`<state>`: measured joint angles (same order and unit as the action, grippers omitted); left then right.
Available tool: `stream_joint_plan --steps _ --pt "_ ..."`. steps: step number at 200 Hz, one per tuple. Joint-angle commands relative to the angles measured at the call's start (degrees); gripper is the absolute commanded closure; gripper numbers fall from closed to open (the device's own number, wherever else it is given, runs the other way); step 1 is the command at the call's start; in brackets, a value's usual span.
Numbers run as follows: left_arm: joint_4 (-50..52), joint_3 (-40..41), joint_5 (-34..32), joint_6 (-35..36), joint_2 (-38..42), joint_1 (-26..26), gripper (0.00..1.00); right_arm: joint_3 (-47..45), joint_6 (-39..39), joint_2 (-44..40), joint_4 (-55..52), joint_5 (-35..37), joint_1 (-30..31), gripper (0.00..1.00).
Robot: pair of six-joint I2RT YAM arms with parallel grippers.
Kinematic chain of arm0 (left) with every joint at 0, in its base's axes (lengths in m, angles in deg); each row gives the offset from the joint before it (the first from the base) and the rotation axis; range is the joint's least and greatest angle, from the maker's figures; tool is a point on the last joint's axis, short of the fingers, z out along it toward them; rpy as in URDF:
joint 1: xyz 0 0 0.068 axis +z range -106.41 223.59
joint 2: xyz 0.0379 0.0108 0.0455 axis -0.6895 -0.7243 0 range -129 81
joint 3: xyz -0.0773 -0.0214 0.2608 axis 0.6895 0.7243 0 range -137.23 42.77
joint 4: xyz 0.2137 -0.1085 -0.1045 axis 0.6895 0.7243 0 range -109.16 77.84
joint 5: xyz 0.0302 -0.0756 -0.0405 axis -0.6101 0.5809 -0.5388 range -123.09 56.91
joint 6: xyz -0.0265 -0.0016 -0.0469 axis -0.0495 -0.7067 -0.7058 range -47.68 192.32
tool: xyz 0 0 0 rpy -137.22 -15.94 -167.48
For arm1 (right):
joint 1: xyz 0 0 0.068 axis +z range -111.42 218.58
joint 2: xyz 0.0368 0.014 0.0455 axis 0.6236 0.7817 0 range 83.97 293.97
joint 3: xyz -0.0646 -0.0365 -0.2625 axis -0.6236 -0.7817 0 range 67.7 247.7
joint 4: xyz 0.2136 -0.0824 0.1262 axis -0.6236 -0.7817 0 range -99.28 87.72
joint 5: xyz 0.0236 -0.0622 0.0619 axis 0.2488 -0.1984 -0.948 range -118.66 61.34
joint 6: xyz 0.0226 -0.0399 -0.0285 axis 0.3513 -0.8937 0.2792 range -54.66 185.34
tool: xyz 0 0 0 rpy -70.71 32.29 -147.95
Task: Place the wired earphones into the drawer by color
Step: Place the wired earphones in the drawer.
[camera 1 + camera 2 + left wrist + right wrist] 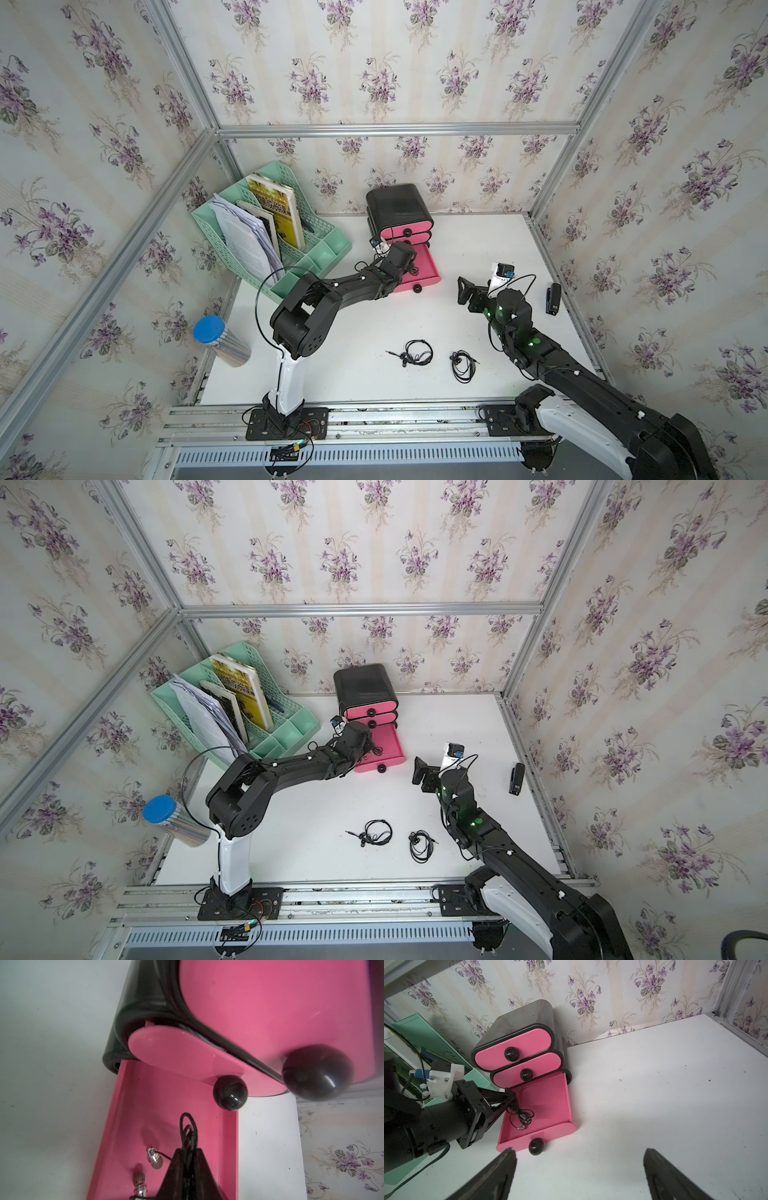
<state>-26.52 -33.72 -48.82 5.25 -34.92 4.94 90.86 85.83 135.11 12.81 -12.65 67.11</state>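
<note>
**Wired earphones: black set [522, 1114] dangling into the pulled-out bottom drawer [550, 1101]**

So the black set is a thin, loosely tangled cable. The left end effector [508, 1093] pinches it at its top loops, with its two dark wedge-shaped fingers close together on the cable. The lower loops and the little silver earbuds with grey tips [154, 1158] rest on the drawer floor, so it's half hanging, half lying.

The fingertips sit over the back part of the drawer, just below the knob [230, 1093] of the middle drawer, so it's pretty tight up there. The arm comes in over the low side wall on the file-rack side. The rest of the smooth pink floor is bare, out to the other wall and the rounded front panel with its glossy black ball knob [536, 1146].

The drawer unit [399, 203] is a shiny black rounded case with three pink fronts, standing by the back wall. A mint-green perforated file rack [328, 249] stuffed with papers and books sits close on its left.

The right end effector [579, 1150] is spread wide and holding nothing. It hovers over bare white worktop [353, 324] in front of the drawer and to its right, with loads of room around it.

A second black set [415, 352] and a third black set [463, 366] lie as small coils near the front middle of the worktop, apart from each other. A black stapler [552, 298] lies by the right edge, and a shiny canister with a blue lid [220, 340] is at the left edge.
</note>
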Motion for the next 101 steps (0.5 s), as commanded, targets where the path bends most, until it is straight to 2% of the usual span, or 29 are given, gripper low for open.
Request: stream_joint_plan --steps 1,50,93,101 --pt "-1.22 -0.02 0.73 -0.19 0.27 -0.02 0.69 0.49 -1.04 -0.16 -0.81 0.38 0.03 0.00" --pt "-2.34 2.32 2.12 2.51 4.65 -0.10 0.52 0.71 -1.42 0.50 -0.71 -1.16 0.03 0.00" --pt "-0.86 8.42 1.09 7.74 15.01 -0.68 0.46 0.92 -1.43 0.98 -0.41 -3.45 0.03 0.00" --pt "0.18 9.83 0.78 9.25 17.42 -0.80 0.41 1.01 -1.34 1.12 -0.50 -4.04 0.03 0.00"
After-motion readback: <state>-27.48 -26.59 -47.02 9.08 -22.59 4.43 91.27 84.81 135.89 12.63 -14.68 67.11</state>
